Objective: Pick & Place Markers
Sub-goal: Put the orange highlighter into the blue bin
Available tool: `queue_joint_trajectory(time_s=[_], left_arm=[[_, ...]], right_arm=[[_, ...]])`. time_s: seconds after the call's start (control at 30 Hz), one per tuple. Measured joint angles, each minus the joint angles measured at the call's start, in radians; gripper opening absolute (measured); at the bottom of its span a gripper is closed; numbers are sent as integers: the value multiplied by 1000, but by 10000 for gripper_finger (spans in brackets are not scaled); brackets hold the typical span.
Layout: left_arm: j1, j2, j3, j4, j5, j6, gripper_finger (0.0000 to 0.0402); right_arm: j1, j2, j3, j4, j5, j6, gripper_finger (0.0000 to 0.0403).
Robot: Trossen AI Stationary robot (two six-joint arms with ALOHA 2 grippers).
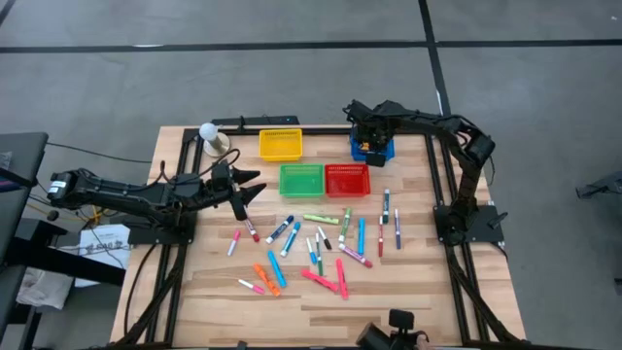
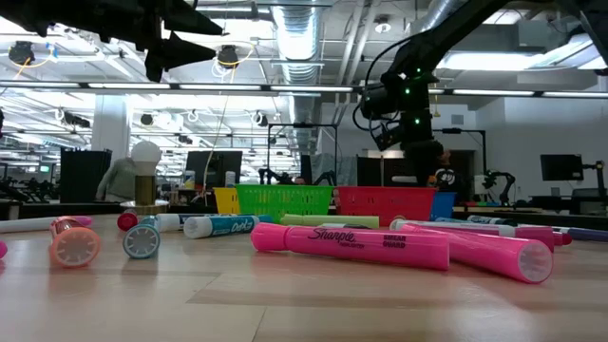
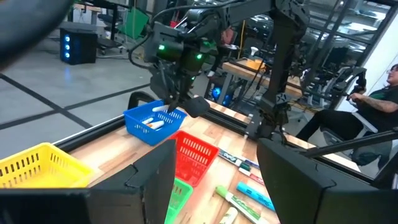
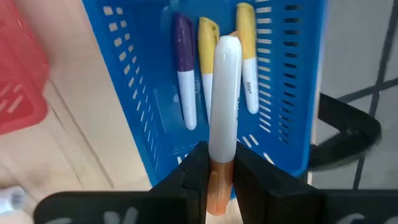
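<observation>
**Orange-and-white marker held over the blue basket**

The right gripper [image 4: 219,171] has its two fingers pressed on the orange end of a white-bodied marker [image 4: 224,99], which points out over the blue basket [image 4: 292,81]. Inside that basket lie three markers already: a purple-capped one [image 4: 184,68] and two yellow-capped ones [image 4: 245,56], side by side on the mesh floor. From above, the blue basket [image 1: 381,149] sits at the table's far edge towards the right corner, with the right gripper [image 1: 367,131] directly over it and the arm reaching in from the right side.

Beside it along the far part of the table [image 1: 466,292] stand a red basket [image 1: 347,180], a green basket [image 1: 301,180] touching it, and a yellow basket [image 1: 280,145] farther back. The rest of the markers [image 1: 321,248] lie scattered across the middle of the table, pink, blue, green, orange and red among them, with two big pink ones [image 2: 351,245] nearest the front edge.

The left gripper [image 1: 255,187] hangs above the table near the left side, just beside the green basket, fingers spread apart and holding nothing. A small white-topped lamp-like object [image 1: 211,134] stands near the far left corner.
</observation>
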Motion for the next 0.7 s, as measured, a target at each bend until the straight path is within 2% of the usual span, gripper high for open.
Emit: queue_joint_trajectory(time_s=[0.2, 0.53, 0.7], left_arm=[[0, 0, 0, 1, -2, 0, 221], [0, 0, 0, 2, -2, 0, 222], [0, 0, 0, 6, -2, 0, 222]], right_arm=[[-38, 30, 0, 10, -31, -32, 47], [-76, 30, 0, 89, -190, -119, 49], [-73, 30, 0, 106, -194, -148, 50]])
